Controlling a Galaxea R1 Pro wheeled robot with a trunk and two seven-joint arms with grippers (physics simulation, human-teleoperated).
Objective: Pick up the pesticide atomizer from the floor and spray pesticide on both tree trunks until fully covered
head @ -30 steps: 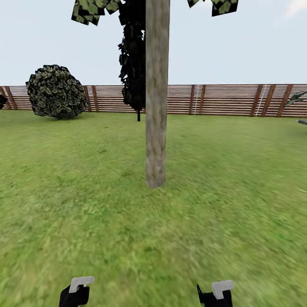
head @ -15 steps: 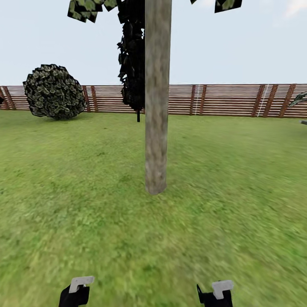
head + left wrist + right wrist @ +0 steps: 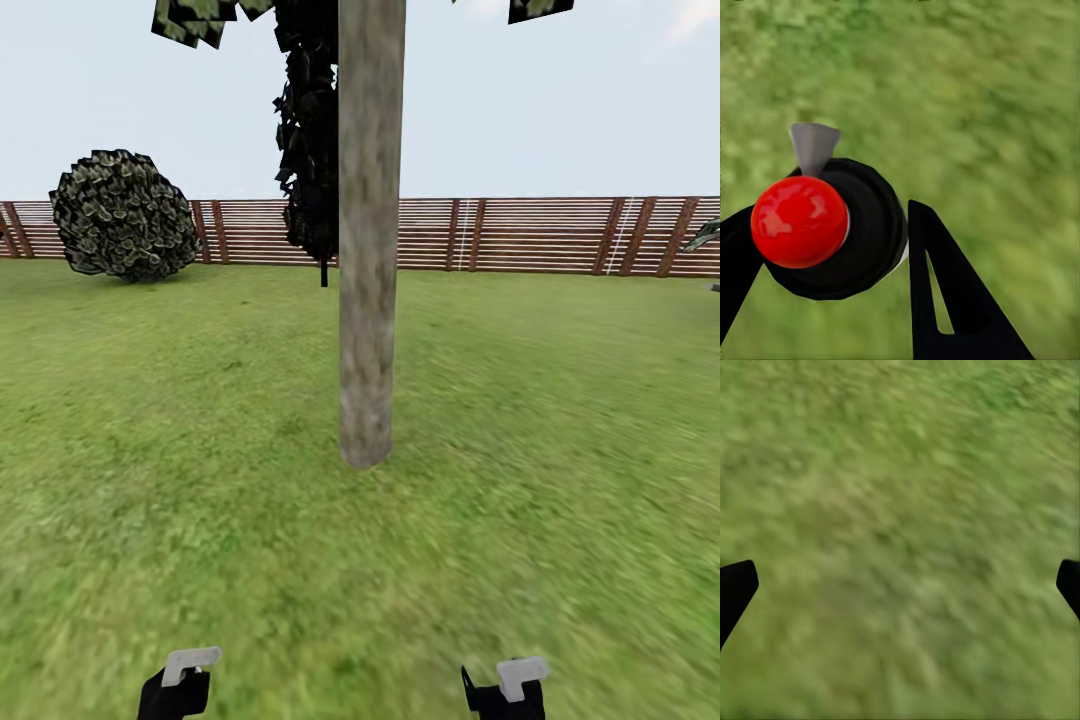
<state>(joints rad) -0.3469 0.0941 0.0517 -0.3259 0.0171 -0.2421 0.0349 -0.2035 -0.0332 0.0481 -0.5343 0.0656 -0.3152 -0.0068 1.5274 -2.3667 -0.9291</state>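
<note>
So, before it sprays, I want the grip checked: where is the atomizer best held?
Grip the atomizer by its round black body, a finger each side, as the left gripper does; that leaves the red knob and grey nozzle free.

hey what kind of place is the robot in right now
Looks like a fenced garden or yard: a grass lawn, a slatted wooden fence along the back, a bare tree trunk close ahead, and a round shrub.
</note>
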